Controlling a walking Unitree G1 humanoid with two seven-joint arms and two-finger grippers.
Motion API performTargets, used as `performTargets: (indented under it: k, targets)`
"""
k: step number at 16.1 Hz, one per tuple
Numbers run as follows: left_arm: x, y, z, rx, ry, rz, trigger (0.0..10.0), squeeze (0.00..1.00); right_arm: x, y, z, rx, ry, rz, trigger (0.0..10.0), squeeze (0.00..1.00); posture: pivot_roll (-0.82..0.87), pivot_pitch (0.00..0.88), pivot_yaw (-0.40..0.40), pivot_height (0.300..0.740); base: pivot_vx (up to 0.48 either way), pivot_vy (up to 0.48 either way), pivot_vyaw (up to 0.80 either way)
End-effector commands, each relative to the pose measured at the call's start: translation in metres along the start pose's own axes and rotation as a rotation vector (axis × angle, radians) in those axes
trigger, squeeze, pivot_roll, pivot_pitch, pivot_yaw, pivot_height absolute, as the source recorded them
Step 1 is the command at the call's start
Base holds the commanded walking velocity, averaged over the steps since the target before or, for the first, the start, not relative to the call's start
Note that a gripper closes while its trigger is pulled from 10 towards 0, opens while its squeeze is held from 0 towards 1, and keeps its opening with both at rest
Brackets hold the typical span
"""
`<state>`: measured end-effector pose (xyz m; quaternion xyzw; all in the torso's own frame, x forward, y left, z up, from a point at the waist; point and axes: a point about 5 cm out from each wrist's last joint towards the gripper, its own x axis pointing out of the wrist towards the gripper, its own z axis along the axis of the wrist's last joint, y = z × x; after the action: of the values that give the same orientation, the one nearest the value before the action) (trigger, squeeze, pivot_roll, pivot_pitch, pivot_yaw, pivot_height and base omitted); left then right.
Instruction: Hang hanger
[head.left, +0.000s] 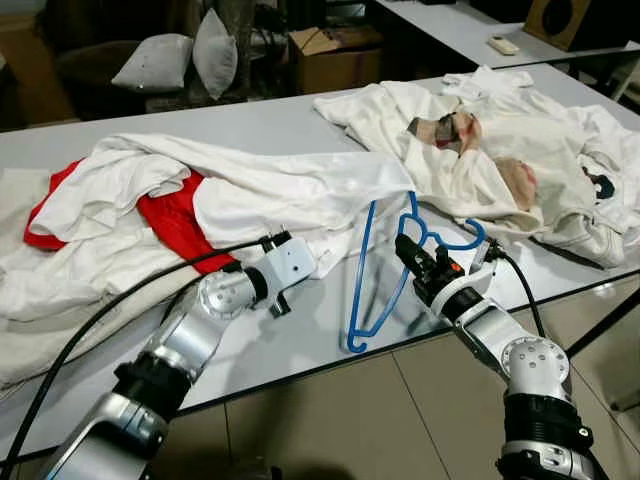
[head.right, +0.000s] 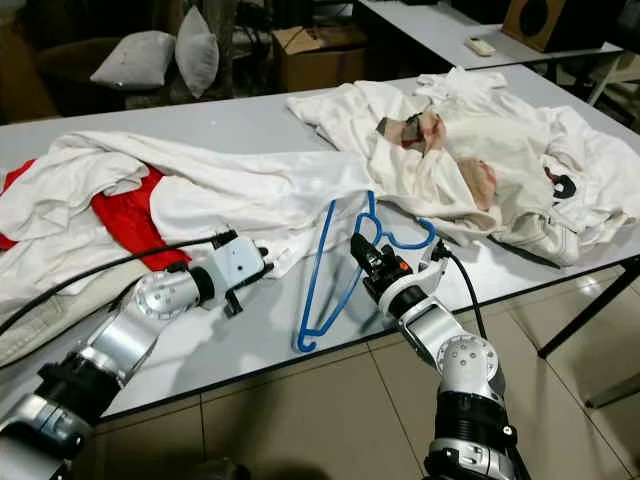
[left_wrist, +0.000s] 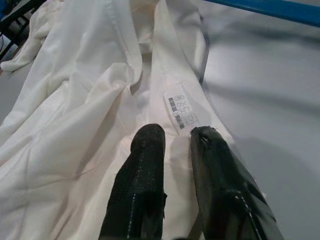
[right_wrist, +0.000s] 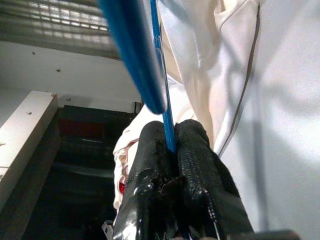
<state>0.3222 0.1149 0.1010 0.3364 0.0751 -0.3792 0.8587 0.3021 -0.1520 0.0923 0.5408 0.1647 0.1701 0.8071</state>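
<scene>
A blue wire hanger (head.left: 368, 280) is tilted up off the grey table (head.left: 300, 335), its hook (head.left: 458, 243) near the right heap of clothes. My right gripper (right_wrist: 169, 134) is shut on the hanger's thin wire just below the hook, back from the table's front edge. A white shirt (head.left: 270, 185) lies spread across the table's middle, with its collar and a barcode label (left_wrist: 180, 112) toward me. My left gripper (left_wrist: 176, 134) rests on that collar beside the label. Its fingers (left_wrist: 149, 145) stand a narrow gap apart, open, with flat cloth showing between them.
A red garment (head.left: 175, 215) lies under the white shirt at the left. A heap of white printed clothes (head.left: 510, 140) covers the table's right end. A black cable (head.left: 120, 300) trails along my left arm. Cushions (head.left: 165, 60) and a cardboard box (head.left: 335, 55) stand behind.
</scene>
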Motion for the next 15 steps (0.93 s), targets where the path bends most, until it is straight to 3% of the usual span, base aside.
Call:
performTargets:
  k: [1,3,4,7,15]
  targets:
    - [0.002,0.0,-0.003,0.026,0.022,-0.03,10.0,0.0,-0.002,0.003,0.002,-0.005,-0.01,0.005,10.0,0.0,0.01,0.0,0.021,0.74,0.0,0.0,0.0]
    - [0.001,-0.001,-0.01,0.022,0.047,-0.063,9.9,0.0,-0.002,0.004,0.001,-0.005,-0.012,0.006,10.0,0.0,0.01,0.0,0.027,0.74,0.0,0.0,0.0]
    - [0.0,-0.003,-0.012,0.025,0.055,-0.082,8.2,0.0,-0.002,0.004,0.0,-0.004,-0.014,0.006,10.0,0.0,0.01,0.0,0.027,0.74,0.0,0.0,0.0]
    - [-0.002,-0.004,-0.02,0.007,0.075,-0.119,0.0,0.0,-0.001,0.005,0.0,-0.008,-0.011,0.003,10.0,0.0,0.02,0.0,0.026,0.74,0.0,0.0,0.0]
    - [-0.001,-0.007,-0.023,-0.022,0.072,-0.131,0.0,0.0,0.0,0.005,0.001,-0.017,-0.01,-0.004,10.0,0.0,0.01,0.0,0.021,0.74,0.0,0.0,0.0]
